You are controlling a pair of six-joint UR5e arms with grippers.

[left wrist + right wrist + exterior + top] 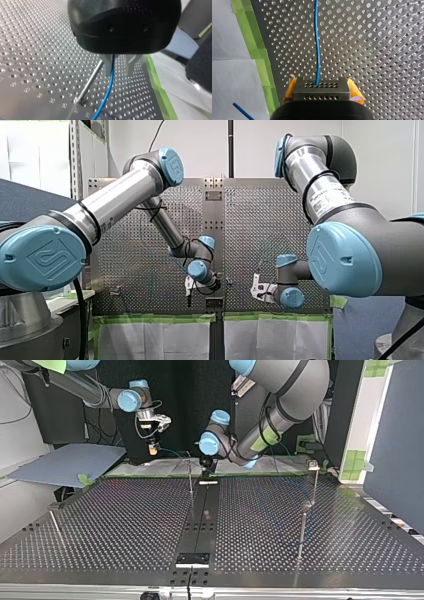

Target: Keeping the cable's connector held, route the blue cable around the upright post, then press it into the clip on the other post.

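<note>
1. Perforated metal tabletop [125, 520] carries several thin posts, standing well apart.
2. My left hand [119, 71] hangs just beside one upright post [90, 82]. Its metal fingers stand apart, and the blue cable [109, 88] runs down between them, close to one finger.
3. My right hand [322, 86] is clamped with its yellow pads on the connector [322, 93], and the cable goes straight ahead from it over the tabletop.
4. I judge the routing is only at its beginning. The left hand should lead the cable low around the post with gentle tension, while the right grip must not loosen. Which other post bears the clip is too small to tell.
</note>
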